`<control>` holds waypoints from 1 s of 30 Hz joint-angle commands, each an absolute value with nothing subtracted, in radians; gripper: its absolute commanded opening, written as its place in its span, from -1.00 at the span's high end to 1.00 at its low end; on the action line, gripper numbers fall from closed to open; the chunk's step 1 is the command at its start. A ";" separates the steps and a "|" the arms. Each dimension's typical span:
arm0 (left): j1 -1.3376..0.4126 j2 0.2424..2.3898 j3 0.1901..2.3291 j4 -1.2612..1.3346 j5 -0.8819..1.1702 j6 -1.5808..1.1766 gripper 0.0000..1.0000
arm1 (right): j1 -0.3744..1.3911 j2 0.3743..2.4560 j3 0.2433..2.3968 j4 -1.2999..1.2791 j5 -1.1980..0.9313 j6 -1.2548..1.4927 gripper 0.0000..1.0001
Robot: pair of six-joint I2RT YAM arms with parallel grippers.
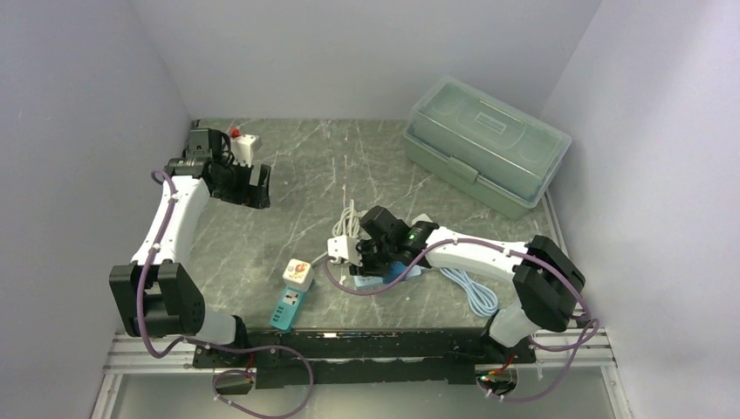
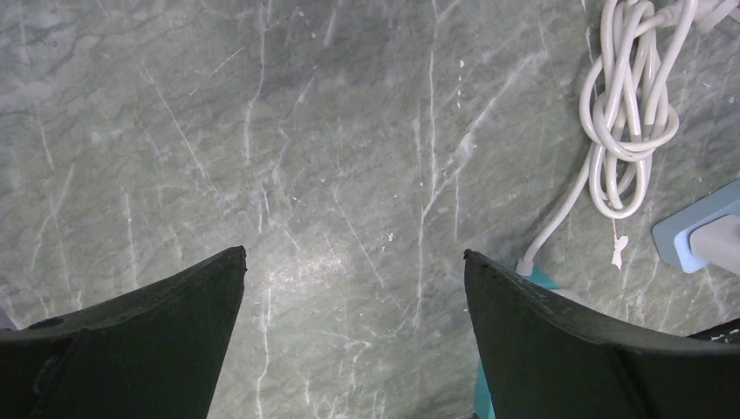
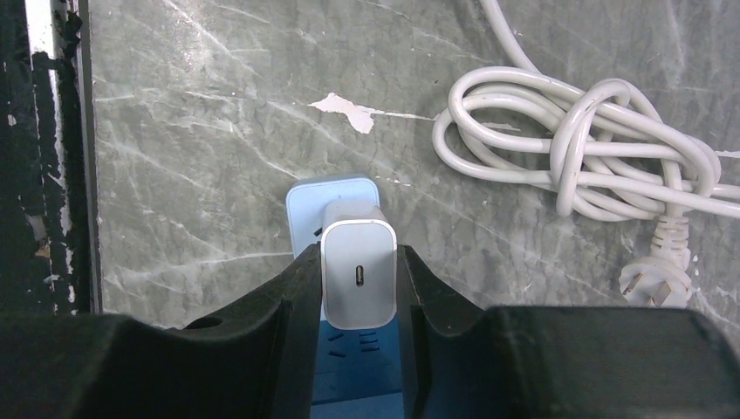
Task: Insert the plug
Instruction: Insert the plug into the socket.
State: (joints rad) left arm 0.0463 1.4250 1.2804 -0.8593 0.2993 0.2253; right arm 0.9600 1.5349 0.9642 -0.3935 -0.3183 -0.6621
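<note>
My right gripper [image 3: 358, 257] is shut on a white USB charger plug [image 3: 358, 279], one finger on each side. The plug stands over the far end of a blue power strip [image 3: 330, 197], and its prongs are hidden. In the top view the right gripper [image 1: 353, 251] holds the plug [image 1: 342, 248] near the table's middle, above the blue strip [image 1: 384, 278]. My left gripper [image 1: 259, 188] is open and empty at the far left, above bare table [image 2: 353, 253].
A coiled white cable [image 1: 349, 218] with a three-pin plug [image 3: 654, 275] lies beside the blue strip. A teal power strip [image 1: 288, 307] with a white cube adapter [image 1: 298, 273] lies near the front. A green toolbox [image 1: 484, 144] stands back right. A light blue cable [image 1: 471, 292] lies by the right arm.
</note>
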 commanded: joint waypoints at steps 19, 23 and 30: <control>0.098 1.385 1.364 -0.870 0.314 0.267 -0.99 | 1.034 1.611 0.804 -0.484 -0.329 -0.539 1.00; 0.121 1.374 1.372 -0.874 0.325 0.277 -0.99 | 1.035 1.615 0.807 -0.504 -0.315 -0.530 1.00; 0.138 1.365 1.402 -0.904 0.343 0.288 -0.99 | 1.033 1.541 0.870 -0.482 -0.280 -0.499 0.20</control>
